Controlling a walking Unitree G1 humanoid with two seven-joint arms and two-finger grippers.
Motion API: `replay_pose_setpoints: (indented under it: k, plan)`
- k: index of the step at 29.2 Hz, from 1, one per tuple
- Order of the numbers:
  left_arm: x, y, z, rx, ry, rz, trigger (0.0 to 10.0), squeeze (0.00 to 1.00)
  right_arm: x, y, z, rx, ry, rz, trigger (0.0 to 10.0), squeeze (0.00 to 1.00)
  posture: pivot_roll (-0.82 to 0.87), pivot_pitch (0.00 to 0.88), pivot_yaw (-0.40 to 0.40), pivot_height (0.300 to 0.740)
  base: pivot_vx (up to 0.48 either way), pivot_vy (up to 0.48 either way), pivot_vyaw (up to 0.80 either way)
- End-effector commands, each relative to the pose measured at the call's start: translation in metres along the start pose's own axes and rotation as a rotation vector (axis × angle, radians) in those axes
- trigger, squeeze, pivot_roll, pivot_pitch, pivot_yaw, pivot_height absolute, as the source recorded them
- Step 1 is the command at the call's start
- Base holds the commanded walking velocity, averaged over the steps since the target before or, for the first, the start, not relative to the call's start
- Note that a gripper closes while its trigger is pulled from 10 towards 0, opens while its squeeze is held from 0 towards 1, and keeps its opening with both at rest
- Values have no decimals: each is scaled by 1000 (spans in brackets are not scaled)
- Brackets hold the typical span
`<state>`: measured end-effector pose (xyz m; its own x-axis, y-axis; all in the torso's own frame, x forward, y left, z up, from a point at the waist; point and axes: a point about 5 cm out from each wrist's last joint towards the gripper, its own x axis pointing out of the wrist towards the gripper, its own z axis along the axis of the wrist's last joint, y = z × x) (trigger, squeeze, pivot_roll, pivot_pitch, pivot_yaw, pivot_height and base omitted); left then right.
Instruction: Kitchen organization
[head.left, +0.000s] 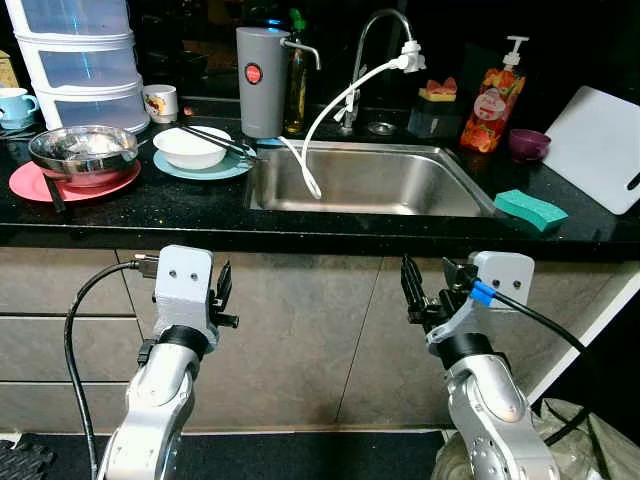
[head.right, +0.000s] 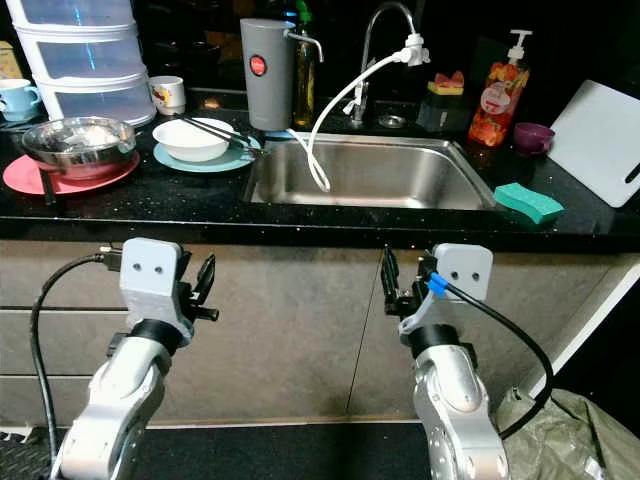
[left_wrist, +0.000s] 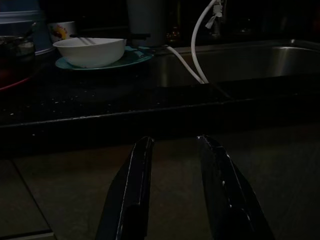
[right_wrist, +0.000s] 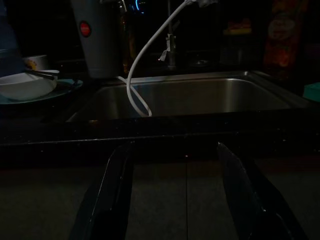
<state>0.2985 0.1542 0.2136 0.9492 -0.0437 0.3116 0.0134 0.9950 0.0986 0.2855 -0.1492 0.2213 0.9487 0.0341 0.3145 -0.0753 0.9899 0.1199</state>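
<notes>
The left pincer (head.left: 222, 292) and right pincer (head.left: 410, 290) are held a little higher than the black speckled tabletop (head.left: 200, 205), in front of its edge; both are parted and nothing is gripped; a stainless steel sink (head.left: 370, 180) is set in the tabletop; left of it, a white bowl (head.left: 190, 146) with dark chopsticks (head.left: 222, 140) is seen on a teal plate (head.left: 205, 168); a green sponge (head.left: 530, 209) lies right of the sink.

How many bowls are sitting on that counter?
3: a metal bowl on the red plate at the left, a white bowl on the teal plate beside the sink, and a small purple bowl by the soap bottle. Others may be hidden.
</notes>
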Motion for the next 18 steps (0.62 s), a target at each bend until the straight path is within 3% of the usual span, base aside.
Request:
replay_pose_setpoints:
  k: [1, 18]
  plan:
    - [-1, -4, 0, -9, 4, -19, 10000, 0, -2, -2, -2, 10, 12, -13, 10000, 0, 15, 109, -59, 740, 0, 0, 0]
    - [0, -6, -2, 4, 14, -37, 10000, 0, -5, -1, -6, 11, 32, -13, 10000, 0, 10, 102, -52, 740, 0, 0, 0]
